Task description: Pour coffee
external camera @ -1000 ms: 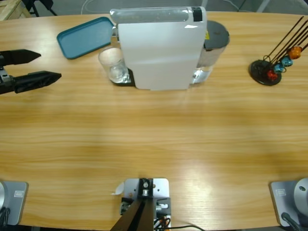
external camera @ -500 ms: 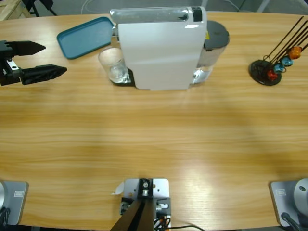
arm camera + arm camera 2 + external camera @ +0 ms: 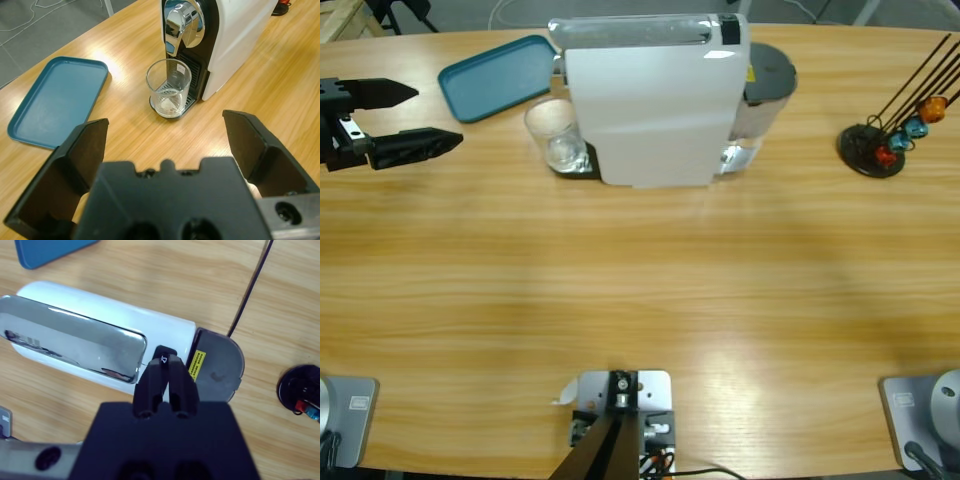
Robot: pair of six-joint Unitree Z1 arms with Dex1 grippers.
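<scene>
A clear glass tumbler (image 3: 556, 136) (image 3: 169, 88) stands on the drip tray under the chrome spout of the white coffee machine (image 3: 650, 100) (image 3: 235, 35) (image 3: 100, 345). No coffee lies at its bottom. My left gripper (image 3: 438, 118) (image 3: 167, 122) hovers open over the table's left end, jaws pointing at the tumbler and well short of it. In the right wrist view, my right gripper (image 3: 165, 362) is shut on nothing, just above the machine's top by its grey tank lid (image 3: 217, 367). The high view does not show that gripper.
A teal tray (image 3: 500, 75) (image 3: 57, 100) (image 3: 50, 250) lies behind and left of the tumbler. A black capsule stand (image 3: 875, 145) (image 3: 302, 390) with coloured capsules sits at the far right. Bare wood fills the table's front half.
My left gripper has slid right along the table toward the tumbler, jaws still open. The tumbler and the machine have not moved.
</scene>
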